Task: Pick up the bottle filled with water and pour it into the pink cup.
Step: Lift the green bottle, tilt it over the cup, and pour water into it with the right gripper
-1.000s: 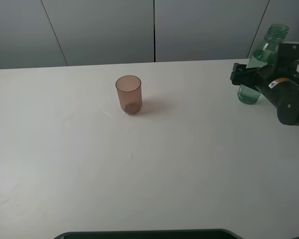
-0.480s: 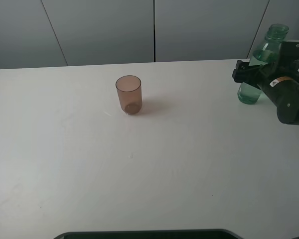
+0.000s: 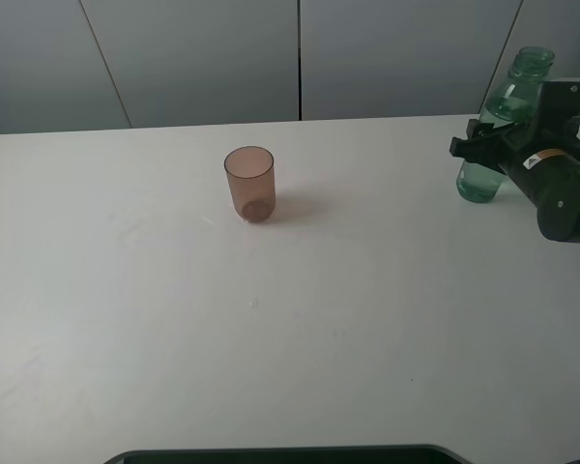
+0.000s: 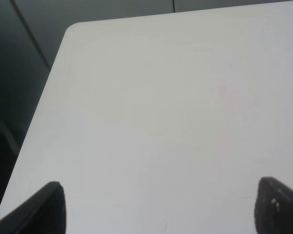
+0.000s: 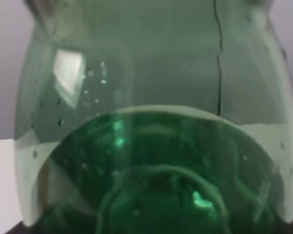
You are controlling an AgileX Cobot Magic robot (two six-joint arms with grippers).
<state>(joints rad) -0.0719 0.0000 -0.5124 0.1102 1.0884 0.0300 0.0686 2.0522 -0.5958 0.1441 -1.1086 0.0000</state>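
Since the earlier frame, the right gripper has closed its jaws onto the bottle. The bottle's base has shifted slightly toward 9 o'clock in the high view. We now read the right claw as pinching the bottle at mid-body. The right wrist view confirms this, with green plastic and the water line filling the whole frame.

The bottle stands near the table's 2 o'clock corner, uncapped, with its neck leaning toward 1 o'clock. Its base has not left the surface. The pink cup stands upright at about 11 o'clock from the table centre. It lies well apart from the bottle, at roughly 9 o'clock of it, and no liquid is visible in it.

The left gripper hangs over bare tabletop with its jaws spread wide and holds nothing.

We judge the grasp as done. Three steps are left: lift the bottle, carry it toward 9 o'clock until it is above the cup, and tilt the neck over the rim to pour.
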